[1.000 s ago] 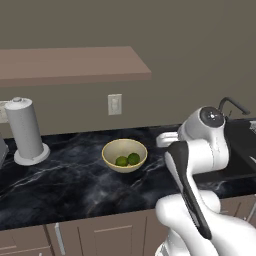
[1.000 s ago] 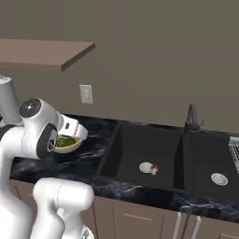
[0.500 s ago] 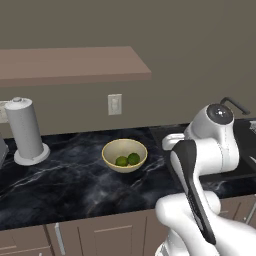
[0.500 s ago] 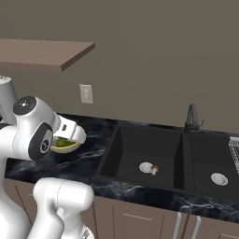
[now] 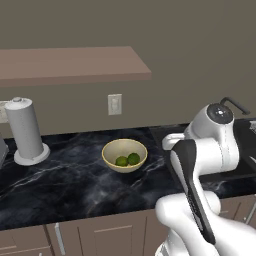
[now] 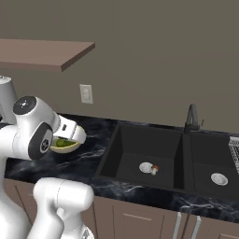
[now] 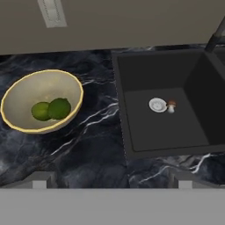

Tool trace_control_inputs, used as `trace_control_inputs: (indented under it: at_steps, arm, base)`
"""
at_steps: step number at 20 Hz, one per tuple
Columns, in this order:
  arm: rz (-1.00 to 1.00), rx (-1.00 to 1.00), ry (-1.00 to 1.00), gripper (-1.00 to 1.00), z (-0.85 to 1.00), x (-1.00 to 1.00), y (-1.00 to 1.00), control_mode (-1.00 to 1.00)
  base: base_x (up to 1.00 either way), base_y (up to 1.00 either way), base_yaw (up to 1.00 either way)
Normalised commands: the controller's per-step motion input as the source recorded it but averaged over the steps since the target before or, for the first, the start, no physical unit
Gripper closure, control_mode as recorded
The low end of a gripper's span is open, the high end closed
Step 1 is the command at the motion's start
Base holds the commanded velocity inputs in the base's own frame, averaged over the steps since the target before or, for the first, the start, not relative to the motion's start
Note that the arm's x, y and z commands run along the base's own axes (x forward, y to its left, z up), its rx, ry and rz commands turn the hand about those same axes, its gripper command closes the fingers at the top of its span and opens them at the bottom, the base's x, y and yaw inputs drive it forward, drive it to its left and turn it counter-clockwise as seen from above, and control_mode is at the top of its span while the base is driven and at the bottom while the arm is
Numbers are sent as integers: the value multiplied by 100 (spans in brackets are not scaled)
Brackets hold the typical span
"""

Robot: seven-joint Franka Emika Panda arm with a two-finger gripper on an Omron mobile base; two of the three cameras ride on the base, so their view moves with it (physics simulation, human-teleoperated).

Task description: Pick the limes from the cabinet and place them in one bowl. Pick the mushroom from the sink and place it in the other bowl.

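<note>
A pale yellow bowl (image 5: 124, 155) (image 7: 41, 101) stands on the black marble counter and holds two green limes (image 5: 121, 161) (image 5: 133, 158) (image 7: 41, 111) (image 7: 60, 108). The wooden cabinet shelf (image 5: 70, 65) (image 6: 42, 52) above it is bare. A small mushroom (image 6: 154, 169) (image 7: 171, 106) lies on the floor of the black sink's left basin (image 6: 119, 154) (image 7: 132, 79), beside the silver drain (image 7: 157, 105). My gripper (image 7: 110, 182) hovers high over the counter between bowl and sink, open, with nothing between its fingertips (image 7: 41, 178).
A paper towel roll (image 5: 27, 131) stands at the counter's left. A wall outlet (image 5: 114, 104) is behind the bowl. The dark faucet (image 6: 191, 119) rises behind the sink, whose right basin has its own drain (image 6: 219, 178). A dish rack edge (image 6: 234, 147) shows far right.
The arm's upper joints have shifted slightly toward the sink side. The limes stay in the bowl, the mushroom has not moved, and the jaws remain open.
</note>
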Motion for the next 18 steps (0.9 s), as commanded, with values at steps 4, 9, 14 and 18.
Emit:
trace_control_inputs:
  at_steps: [4,9,14,18]
  arm:
    - [-5,0,0,-100,0,-10,-19,-100]
    - [-2,0,0,-100,0,0,-14,100]
    - [0,0,0,-100,0,0,0,100]
    - [0,0,0,-100,0,0,0,100]
  base:
    - [0,0,0]
    - [0,-27,0]
    - [0,-50,0]
    - [0,-48,0]
